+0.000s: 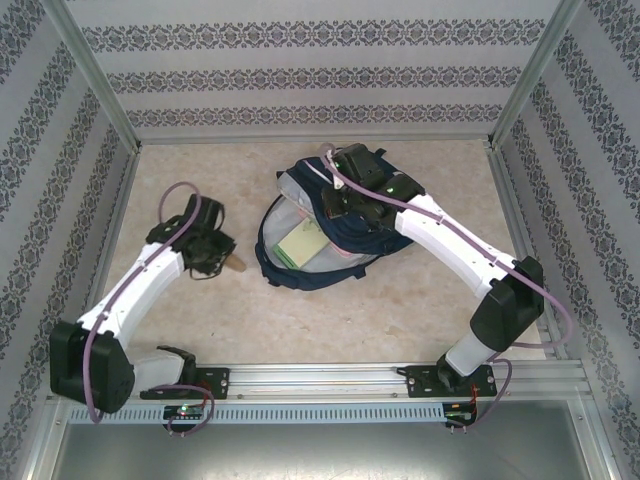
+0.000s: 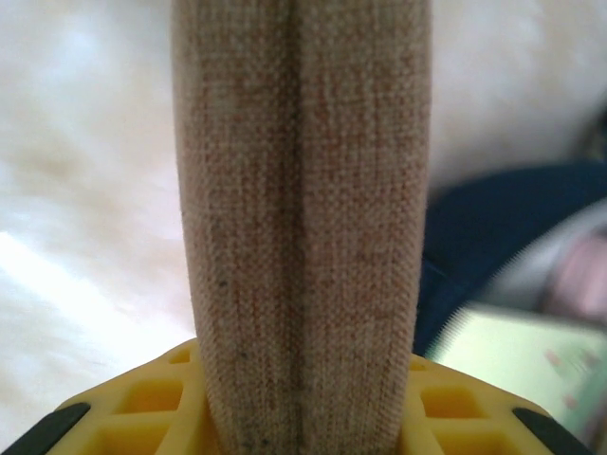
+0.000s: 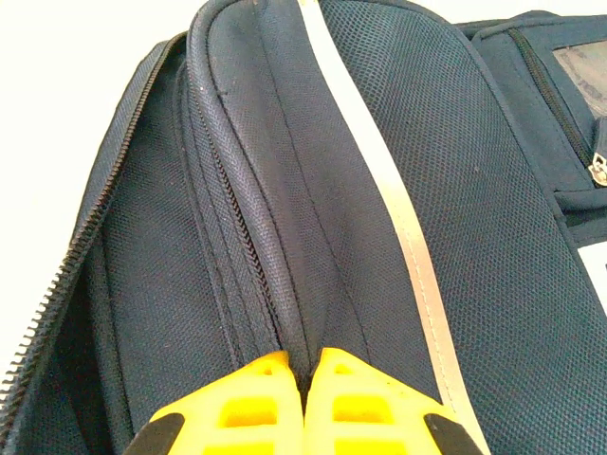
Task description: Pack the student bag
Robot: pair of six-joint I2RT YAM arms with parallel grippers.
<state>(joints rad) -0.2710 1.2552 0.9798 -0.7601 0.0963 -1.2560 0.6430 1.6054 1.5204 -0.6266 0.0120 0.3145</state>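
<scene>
Clamping a tan woven fabric item (image 2: 303, 237) between its yellow fingers, the left tool (image 2: 303, 417) sits just left of the student bag (image 1: 272, 262); the weave is plain from the wrist, the placing from overhead. The right tool (image 3: 305, 398) is clenched on the bag's zip-edge fold. Overhead, the bag lies open mid-worktop (image 1: 300, 320), a green booklet (image 1: 300, 245) inside.
</scene>
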